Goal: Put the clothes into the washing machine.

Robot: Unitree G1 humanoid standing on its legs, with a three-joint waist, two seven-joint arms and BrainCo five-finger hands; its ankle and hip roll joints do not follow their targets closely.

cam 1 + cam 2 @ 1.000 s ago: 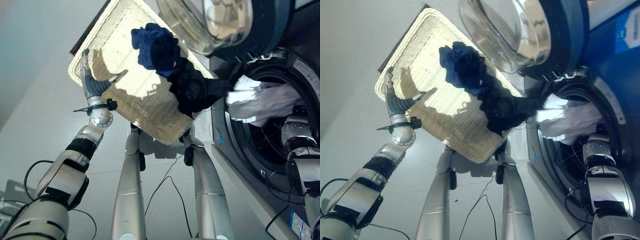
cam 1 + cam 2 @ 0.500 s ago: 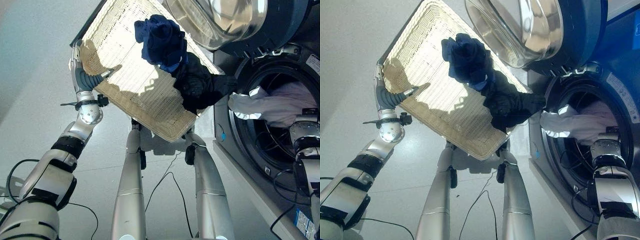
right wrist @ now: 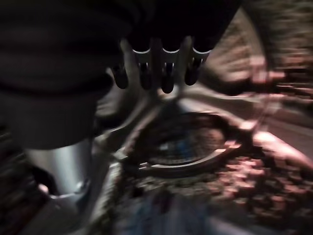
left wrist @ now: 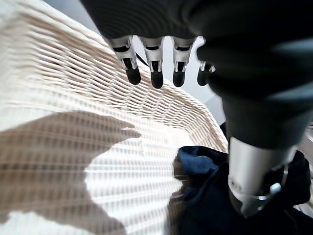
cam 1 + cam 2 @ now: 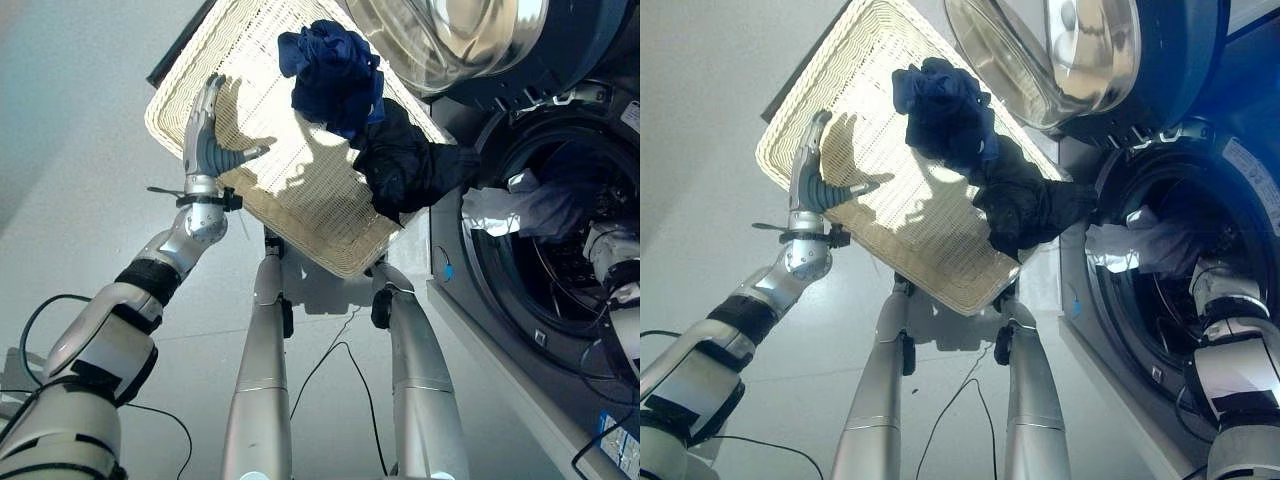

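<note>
Your right hand [image 3: 156, 73] is inside the washing machine [image 5: 560, 290], fingers straight, white cloth [image 5: 515, 208] at the drum's mouth. Left hand [image 5: 208, 140] rests open in the basket [image 5: 300, 200]; grab the dark clothes [image 5: 400, 165] next.

Our two head eyes sit side by side and look down at the same spot. Both see the basket [image 5: 300, 190] at about 11 o'clock and the washing machine [image 5: 1160, 270] at 3 o'clock. Our left wrist camera looks along the left hand [image 4: 161, 63], very close to the basket weave. Our right wrist camera looks along the right hand [image 3: 156, 68] into the dark drum [image 3: 195, 147], also very close.
</note>
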